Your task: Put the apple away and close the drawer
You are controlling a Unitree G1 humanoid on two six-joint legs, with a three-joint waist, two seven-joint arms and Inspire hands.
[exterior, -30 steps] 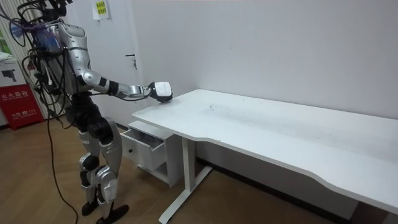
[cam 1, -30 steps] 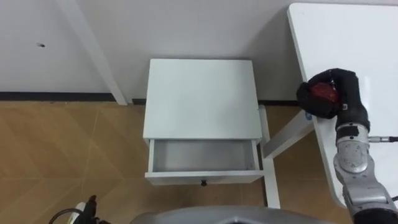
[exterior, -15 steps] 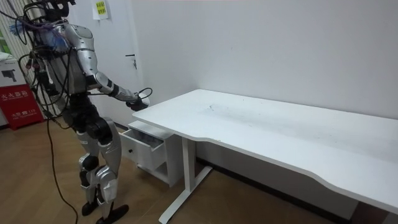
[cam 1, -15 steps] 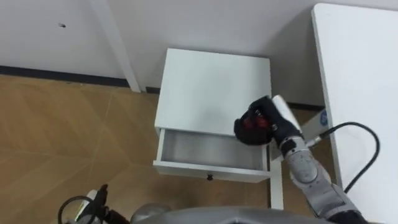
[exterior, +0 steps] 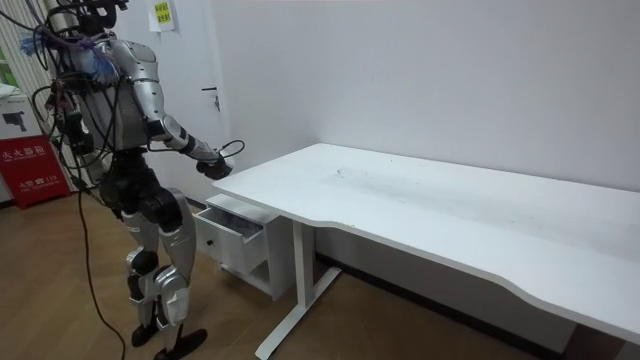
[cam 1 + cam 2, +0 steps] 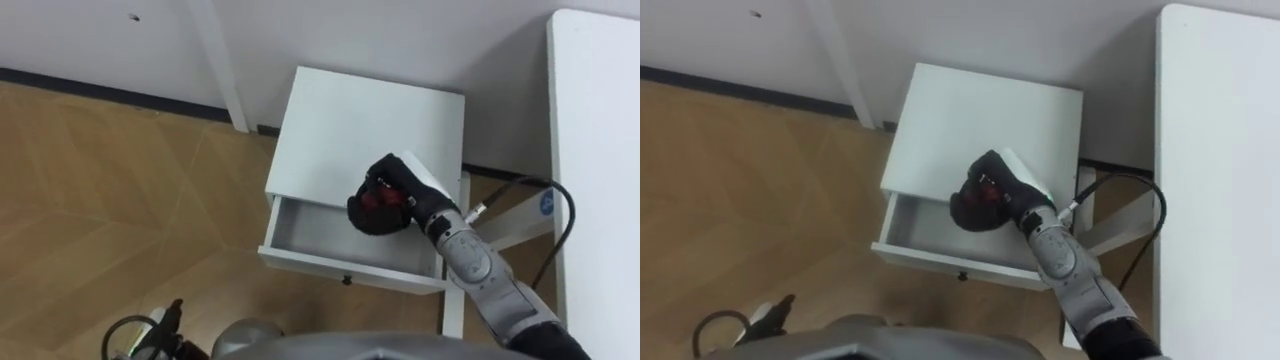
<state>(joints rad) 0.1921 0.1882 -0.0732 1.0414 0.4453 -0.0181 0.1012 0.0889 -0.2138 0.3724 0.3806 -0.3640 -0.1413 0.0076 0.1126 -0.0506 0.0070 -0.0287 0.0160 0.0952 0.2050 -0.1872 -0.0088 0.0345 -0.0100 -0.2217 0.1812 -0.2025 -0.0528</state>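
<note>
A small white cabinet [image 6: 362, 125] stands on the wood floor [image 6: 110, 200] against the far wall, its drawer [image 6: 310, 228] pulled out toward the near side (grey within). Just right of it runs a long white surface [image 6: 598, 150].

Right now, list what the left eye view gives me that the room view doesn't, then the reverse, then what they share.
Left eye view: the red apple gripped in the right hand's curled fingers, the drawer's grey inside and the knob on its front. Room view: the robot standing upright beside the cabinet, the white desk's full length, a red box at the room view's left. Both: the hand held over the back of the pulled-out drawer, the desk on the robot's right.
</note>
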